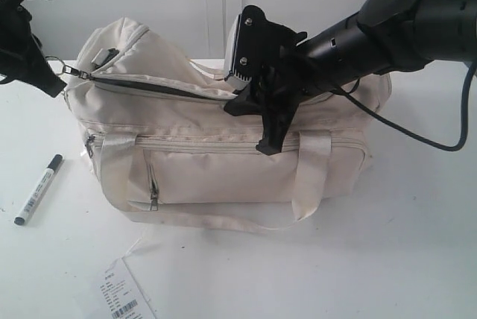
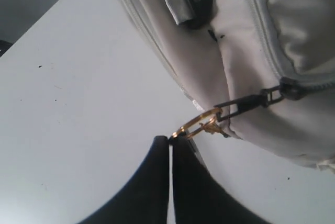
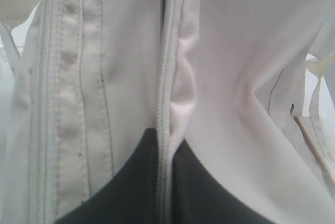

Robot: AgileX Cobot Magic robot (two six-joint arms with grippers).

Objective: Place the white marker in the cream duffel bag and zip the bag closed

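Note:
The cream duffel bag (image 1: 223,162) sits mid-table, and its top zipper (image 1: 156,86) gapes along a dark slit. The white marker (image 1: 39,188) lies on the table left of the bag, apart from both grippers. My left gripper (image 1: 57,85) is at the bag's left end. In the left wrist view it (image 2: 170,139) is shut on the gold ring (image 2: 201,121) of the zipper pull. My right gripper (image 1: 270,141) reaches down onto the bag's top middle. In the right wrist view it (image 3: 165,134) is shut on the bag's zipper edge (image 3: 166,77).
A white barcode paper tag (image 1: 119,293) lies on the table in front of the bag. The bag's webbing handles (image 1: 309,177) hang down its front. A black cable (image 1: 417,136) droops from the right arm in front of the bag.

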